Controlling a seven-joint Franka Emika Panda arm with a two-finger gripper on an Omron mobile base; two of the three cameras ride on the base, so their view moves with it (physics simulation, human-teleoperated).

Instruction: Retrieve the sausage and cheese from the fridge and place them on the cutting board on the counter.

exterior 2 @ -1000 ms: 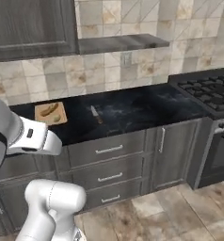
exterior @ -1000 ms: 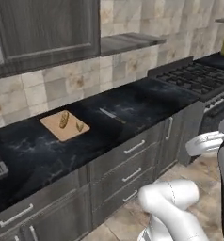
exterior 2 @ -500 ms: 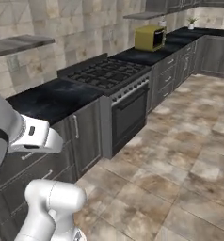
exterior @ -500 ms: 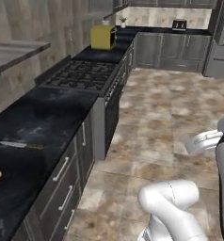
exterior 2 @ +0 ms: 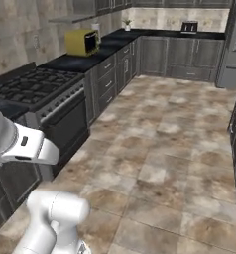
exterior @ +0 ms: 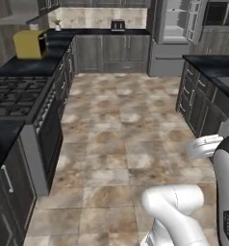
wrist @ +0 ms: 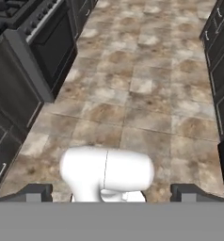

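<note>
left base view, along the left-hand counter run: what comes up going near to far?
Black counter → gas stove → yellow toaster → small potted plant at the back corner. The grey fridge stands at the far end, to the right.

fridge (exterior: pixel 176 36): far wall, doors open | counter (exterior: pixel 32 60): left, yellow toaster (exterior: pixel 31 43) on it | stove (exterior: pixel 15 96): left

Glossy white rounded arm (exterior: pixel 176 206), dark joints

Lighting: even, soft, moderately bright rendered light; faint shadows, no glare; coarse, slightly blurred low-resolution detail throughout.
</note>
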